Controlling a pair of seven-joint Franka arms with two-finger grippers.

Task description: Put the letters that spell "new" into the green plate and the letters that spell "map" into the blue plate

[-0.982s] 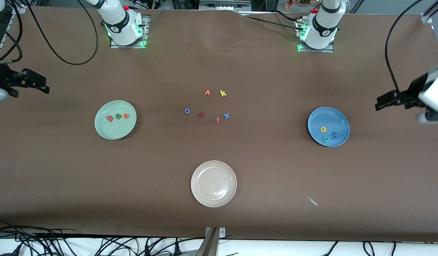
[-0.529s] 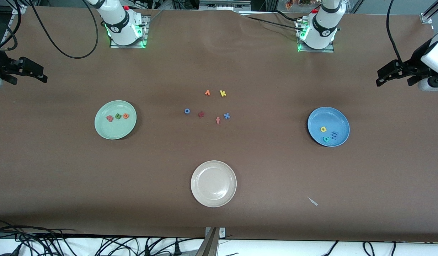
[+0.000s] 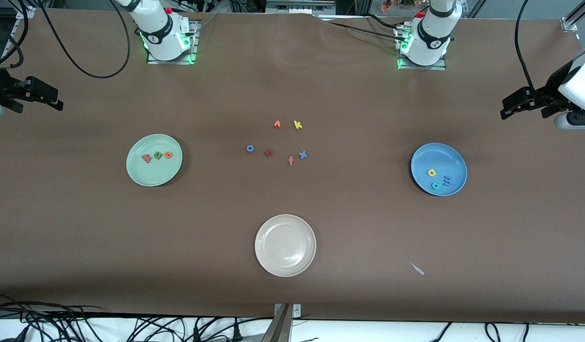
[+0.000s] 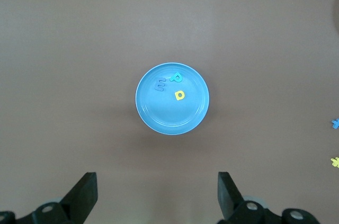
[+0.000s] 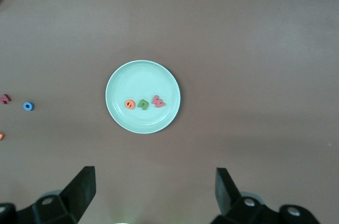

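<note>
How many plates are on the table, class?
3: the green plate toward the right arm's end, the blue plate toward the left arm's end, the beige plate nearest the front camera.

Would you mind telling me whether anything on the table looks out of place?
Only a small pale scrap lying on the brown table, nearer the front camera than the round blue plastic plate; it belongs to nothing else there.

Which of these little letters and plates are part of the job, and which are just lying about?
Part of the job:
green plate holding n, e, w
blue plate holding m, a, p

Lying about:
beige plate
six loose letters mid-table
</note>
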